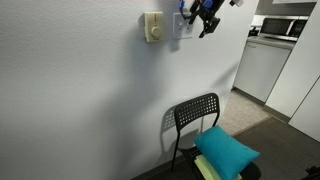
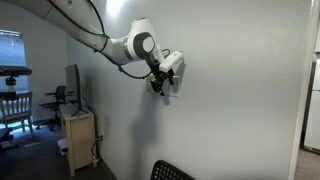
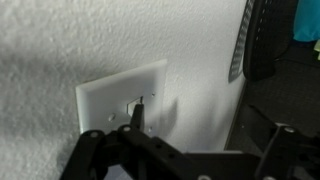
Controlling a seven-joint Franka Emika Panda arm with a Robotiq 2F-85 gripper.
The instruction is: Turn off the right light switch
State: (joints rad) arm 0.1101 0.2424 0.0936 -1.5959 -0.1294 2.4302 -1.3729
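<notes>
The right light switch is a white glossy wall plate (image 3: 115, 95) with a small toggle near its middle. In the wrist view one dark fingertip of my gripper (image 3: 205, 122) rests at the toggle; the other finger is far off to the right over the dark floor. The jaws look spread and hold nothing. In the second exterior view the gripper (image 1: 205, 17) (image 2: 163, 80) is close to the wall and covers part of the plate (image 1: 180, 27) (image 2: 174, 93).
A cream-yellow plate with a round knob (image 1: 152, 27) is mounted just beside the switch. Below stands a black chair (image 1: 195, 113) with a teal cushion (image 1: 228, 150). A wooden cabinet (image 2: 79, 140) stands along the wall. Kitchen counters (image 1: 265, 60) lie beyond.
</notes>
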